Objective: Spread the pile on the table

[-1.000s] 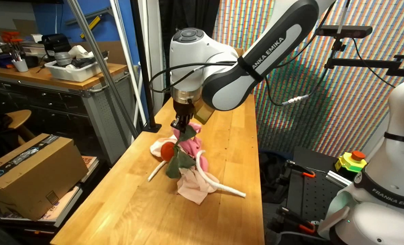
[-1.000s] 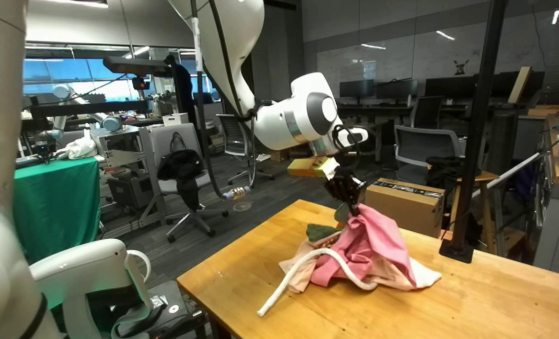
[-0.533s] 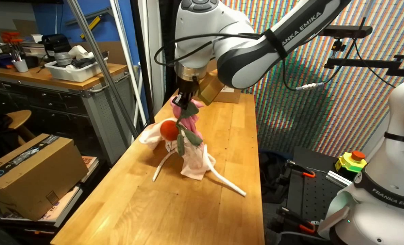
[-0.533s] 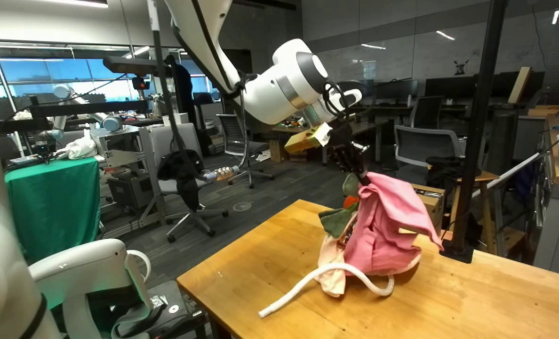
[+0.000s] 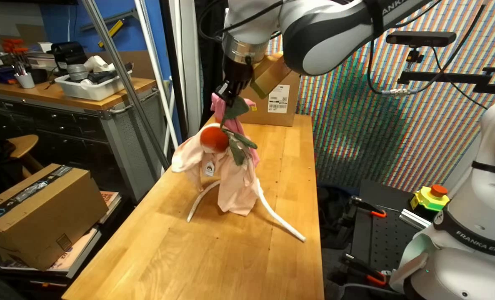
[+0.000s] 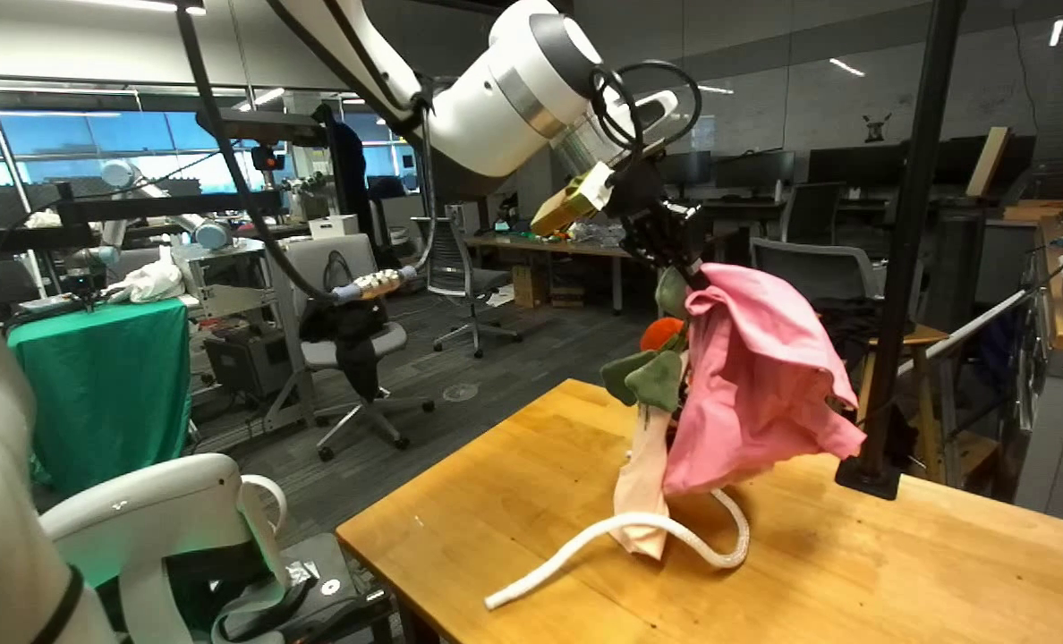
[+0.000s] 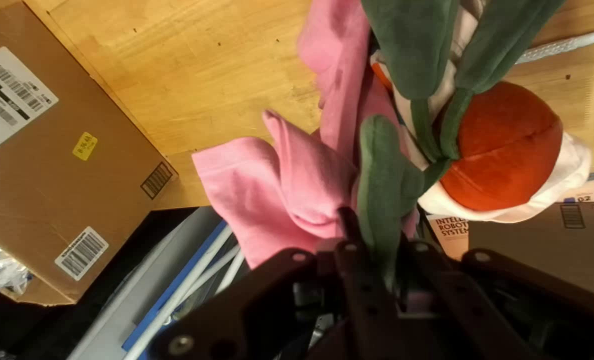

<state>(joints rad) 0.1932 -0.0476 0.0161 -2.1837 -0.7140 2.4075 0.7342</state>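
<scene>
Over the wooden table, the claw pinches the pile, rumpled pink and peach, trailing white cord.

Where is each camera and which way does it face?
In an exterior view: near one end of the table, facing along it toward a box; arm and gripper show.
In an exterior view: beside the table, facing across toward chairs; arm and gripper show.
Wrist view: on the arm, facing down onto pink cloth; only the gripper shows.
Both exterior views share the table and cord.
</scene>
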